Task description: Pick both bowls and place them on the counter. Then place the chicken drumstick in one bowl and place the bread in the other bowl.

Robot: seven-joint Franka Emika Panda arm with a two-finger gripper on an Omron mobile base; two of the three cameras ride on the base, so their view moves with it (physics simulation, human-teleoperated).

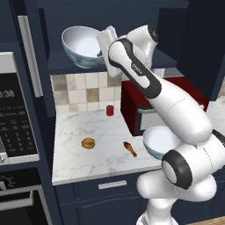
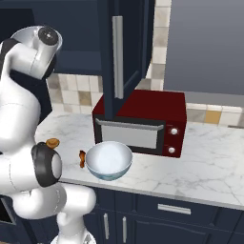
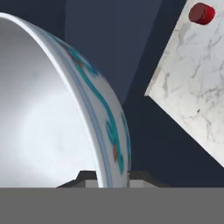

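Observation:
One white bowl with a blue-teal pattern is up at the dark shelf, slightly tilted. My gripper is shut on its right rim. In the hand view the bowl's wall runs between the two fingertips of the gripper, which pinch it inside and outside. The other bowl stands upright on the marble counter near its front edge, in front of the microwave. The bread and the chicken drumstick lie on the counter left of that bowl.
A red microwave stands at the back right of the counter. A small red can sits by the tiled wall. An open navy cabinet door hangs above the microwave. A wall oven borders the counter's left.

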